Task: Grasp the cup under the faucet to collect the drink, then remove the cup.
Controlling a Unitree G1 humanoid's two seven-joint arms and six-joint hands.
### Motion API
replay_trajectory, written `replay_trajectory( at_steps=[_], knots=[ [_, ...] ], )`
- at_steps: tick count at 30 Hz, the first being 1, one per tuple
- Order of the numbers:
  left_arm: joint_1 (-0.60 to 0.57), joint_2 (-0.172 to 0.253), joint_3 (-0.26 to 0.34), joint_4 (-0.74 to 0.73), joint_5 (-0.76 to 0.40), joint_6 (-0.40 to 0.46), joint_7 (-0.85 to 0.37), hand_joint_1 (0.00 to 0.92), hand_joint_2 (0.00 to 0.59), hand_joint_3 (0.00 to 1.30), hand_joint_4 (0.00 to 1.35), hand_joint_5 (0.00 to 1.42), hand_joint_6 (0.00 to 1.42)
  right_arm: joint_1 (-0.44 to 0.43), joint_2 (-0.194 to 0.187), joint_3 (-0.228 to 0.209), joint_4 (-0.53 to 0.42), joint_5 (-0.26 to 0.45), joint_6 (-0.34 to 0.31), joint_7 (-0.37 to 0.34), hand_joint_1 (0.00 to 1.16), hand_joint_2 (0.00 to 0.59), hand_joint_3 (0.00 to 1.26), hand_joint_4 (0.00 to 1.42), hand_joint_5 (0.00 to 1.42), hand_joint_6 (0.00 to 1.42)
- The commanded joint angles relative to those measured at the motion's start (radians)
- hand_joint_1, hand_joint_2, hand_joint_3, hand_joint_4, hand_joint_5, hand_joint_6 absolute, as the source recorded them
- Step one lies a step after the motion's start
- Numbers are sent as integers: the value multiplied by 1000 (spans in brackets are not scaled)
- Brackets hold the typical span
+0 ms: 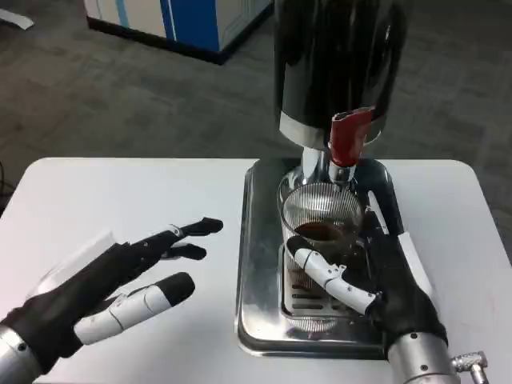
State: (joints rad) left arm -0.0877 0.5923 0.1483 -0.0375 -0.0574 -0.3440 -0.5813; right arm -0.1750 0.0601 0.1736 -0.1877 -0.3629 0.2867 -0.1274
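A clear ribbed cup (322, 218) stands on the drip tray (260, 264) directly below the dispenser's red faucet lever (349, 134). Dark drink fills the cup's lower part. My right hand (376, 276) wraps the cup from the right side, with its thumb (328, 272) across the front of the glass and its fingers behind it. The black drink dispenser (336, 56) rises above the cup on a chrome neck. Over the white table to the left of the tray, my left hand (120, 292) hovers with fingers spread and nothing in it.
The steel tray's raised rim surrounds the cup and its slotted grate (308, 300). The white table (120, 200) stretches left of the tray. Beyond the table's far edge is grey carpet and a blue and white cabinet (180, 20).
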Motion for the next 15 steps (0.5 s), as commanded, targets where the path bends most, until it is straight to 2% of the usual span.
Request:
replay_trajectory(
  at_steps=[1, 5, 10, 15],
  knots=[
    [18, 25, 15, -19, -7, 19, -4, 8, 84, 176, 85, 197, 124, -21, 13, 9, 32, 7, -16, -14, 652, 217, 0, 0, 87, 7],
    [32, 29, 15, -26, -9, 30, -4, 11, 84, 176, 84, 197, 123, -29, 18, 20, 53, 1, -26, -31, 653, 217, 0, 0, 86, 4],
    [44, 36, 16, -36, -10, 39, -4, 13, 84, 176, 84, 195, 122, -33, 15, 45, 73, -16, -43, -55, 665, 208, 4, 82, 163, 48],
    [55, 41, 23, -46, -15, 48, -4, 6, 84, 176, 84, 189, 122, -29, 15, 66, 95, -43, -62, -95, 679, 213, 64, 194, 267, 120]
  ],
)
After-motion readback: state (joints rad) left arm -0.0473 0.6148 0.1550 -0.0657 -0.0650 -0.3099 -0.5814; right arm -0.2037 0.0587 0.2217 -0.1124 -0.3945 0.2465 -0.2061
